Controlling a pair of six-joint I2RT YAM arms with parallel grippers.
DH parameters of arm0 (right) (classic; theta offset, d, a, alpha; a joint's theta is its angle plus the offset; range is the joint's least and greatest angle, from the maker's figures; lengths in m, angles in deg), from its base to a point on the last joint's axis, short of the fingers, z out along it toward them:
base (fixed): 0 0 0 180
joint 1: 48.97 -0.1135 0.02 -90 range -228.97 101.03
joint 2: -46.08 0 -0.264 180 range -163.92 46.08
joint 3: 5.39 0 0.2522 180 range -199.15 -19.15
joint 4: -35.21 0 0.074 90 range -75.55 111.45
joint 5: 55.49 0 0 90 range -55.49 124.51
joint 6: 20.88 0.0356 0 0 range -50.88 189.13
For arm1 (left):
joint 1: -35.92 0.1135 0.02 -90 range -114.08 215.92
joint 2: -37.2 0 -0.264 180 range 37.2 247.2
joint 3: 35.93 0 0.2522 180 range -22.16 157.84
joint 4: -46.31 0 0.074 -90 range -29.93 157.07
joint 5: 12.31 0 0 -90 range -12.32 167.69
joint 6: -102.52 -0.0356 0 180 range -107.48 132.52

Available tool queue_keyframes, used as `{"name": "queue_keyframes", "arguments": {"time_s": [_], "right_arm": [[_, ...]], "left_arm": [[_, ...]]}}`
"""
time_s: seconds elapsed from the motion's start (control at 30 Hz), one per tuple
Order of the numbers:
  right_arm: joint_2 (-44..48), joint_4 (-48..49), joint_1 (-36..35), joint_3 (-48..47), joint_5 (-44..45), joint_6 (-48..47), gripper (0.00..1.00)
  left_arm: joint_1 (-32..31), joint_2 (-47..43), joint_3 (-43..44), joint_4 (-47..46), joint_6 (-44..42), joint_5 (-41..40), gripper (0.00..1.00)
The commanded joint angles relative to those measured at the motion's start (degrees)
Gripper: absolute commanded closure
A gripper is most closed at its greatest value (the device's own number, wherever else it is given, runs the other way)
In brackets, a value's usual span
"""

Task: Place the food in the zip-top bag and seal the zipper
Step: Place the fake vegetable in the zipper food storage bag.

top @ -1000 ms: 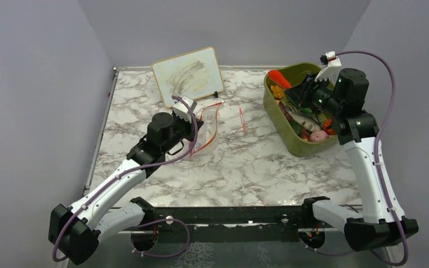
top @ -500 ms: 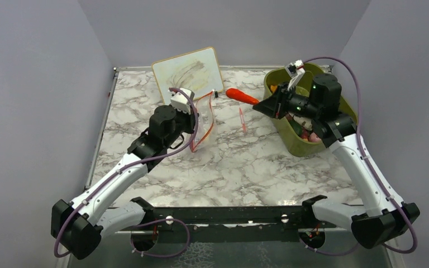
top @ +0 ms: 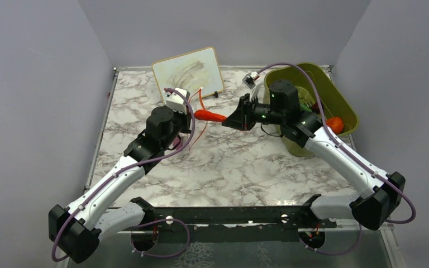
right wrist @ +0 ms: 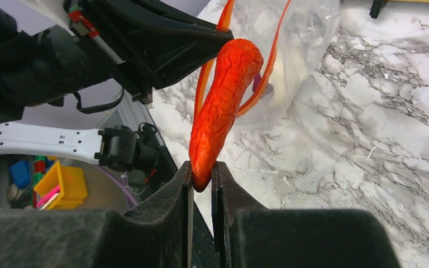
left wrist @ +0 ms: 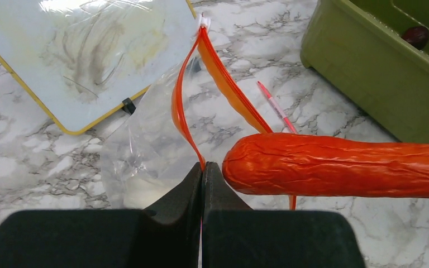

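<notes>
The bag (left wrist: 139, 145) hangs open above the table (top: 246, 167), near the far edge and left of the middle. Its zipper (left wrist: 185, 117) is parted into two orange-red strips that meet at a white tab on the far side. The left end effector (left wrist: 202, 167) is closed tight on the middle of one strip and holds the bag up by it; the clear body sags below.

The carrot (left wrist: 341, 164) lies level in the air, held at one end by the right end effector (right wrist: 201, 170), whose fingers are nearly together around it. In the right wrist view its free, rounded end sits between the two strips at the mouth; how far it is inside I cannot tell.

A thin pink pen (left wrist: 273, 106) lies on the table beyond the bag, towards the bin. The olive bin (left wrist: 363, 78) stands at the far right corner, with an orange ball (top: 335, 124) and a dark piece (left wrist: 416, 36) in it. A whiteboard (top: 189, 72) leans at the far edge, behind the bag.
</notes>
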Motion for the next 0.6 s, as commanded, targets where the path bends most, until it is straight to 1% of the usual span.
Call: {"name": "queue_keyframes", "arguments": {"time_s": [0.0, 0.1, 0.23, 0.57], "right_arm": [[-2.8, -1.4, -2.5, -2.5, 8.9, 0.2, 0.99], [-5.7, -5.8, -3.8, -4.4, 13.1, -1.1, 0.99], [-7.1, -5.2, -5.5, -4.2, 15.8, -1.3, 0.99], [-12.5, -6.8, -10.8, -7.7, 29.8, -2.1, 0.99]], "left_arm": [[-0.3, 0.2, -1.3, -1.0, 5.1, 4.4, 1.0], [-0.3, -0.3, -2.4, -1.7, 5.9, 5.8, 1.0], [-0.3, -1.2, -3.7, -3.4, 6.9, 7.7, 1.0], [-0.3, -1.7, -5.6, -6.2, 12.1, 12.3, 1.0]]}}
